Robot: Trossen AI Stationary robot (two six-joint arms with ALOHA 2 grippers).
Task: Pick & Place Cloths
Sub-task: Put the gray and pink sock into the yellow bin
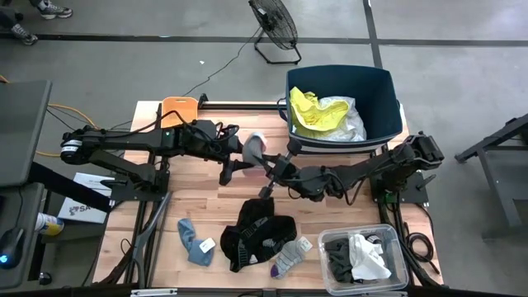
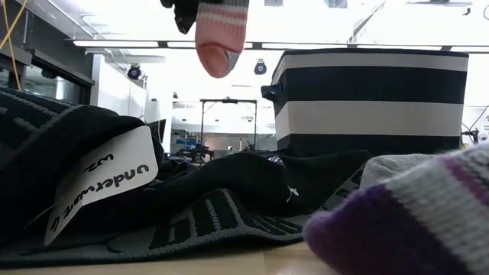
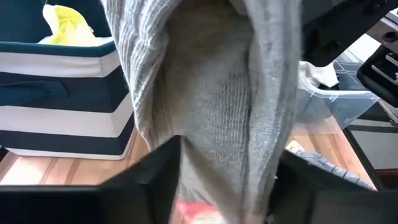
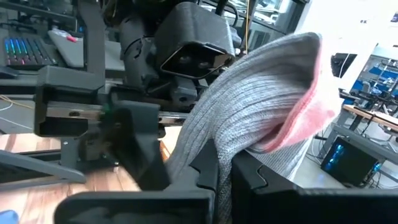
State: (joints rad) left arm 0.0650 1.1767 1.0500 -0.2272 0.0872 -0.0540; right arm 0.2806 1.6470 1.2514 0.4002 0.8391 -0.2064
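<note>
A grey sock with pink ends (image 1: 254, 148) is held up above the table between both grippers. In the low view its pink toe (image 2: 220, 47) hangs high over the table. My left gripper (image 1: 238, 157) comes from the table's left and is closing on the sock (image 3: 217, 106). My right gripper (image 1: 271, 171) comes from the right and is shut on the same sock (image 4: 261, 106). On the table lie a black garment (image 1: 260, 231), a blue-grey sock (image 1: 194, 243) and a grey sock with purple ends (image 1: 289, 257). Neon yellow and white cloths (image 1: 323, 115) lie in the navy tub (image 1: 388, 91). My left gripper has the sock's grey ribbed body (image 3: 211, 149) between its two open fingers (image 3: 155, 171), the cloth bunched in several folds. The sock is lifted clear of the table. My right gripper pinches the grey ribbed part (image 4: 214, 134) just below the pink end (image 4: 311, 118), between its two fingers (image 4: 255, 180). That pink end sticks up past the fingers.
A clear bin (image 1: 396, 280) at the near right corner holds dark grey and white cloths. An orange tray (image 1: 177, 110) sits at the far left edge. The striped navy tub (image 2: 367, 99) stands at the far right. Bare wood shows at the table's left.
</note>
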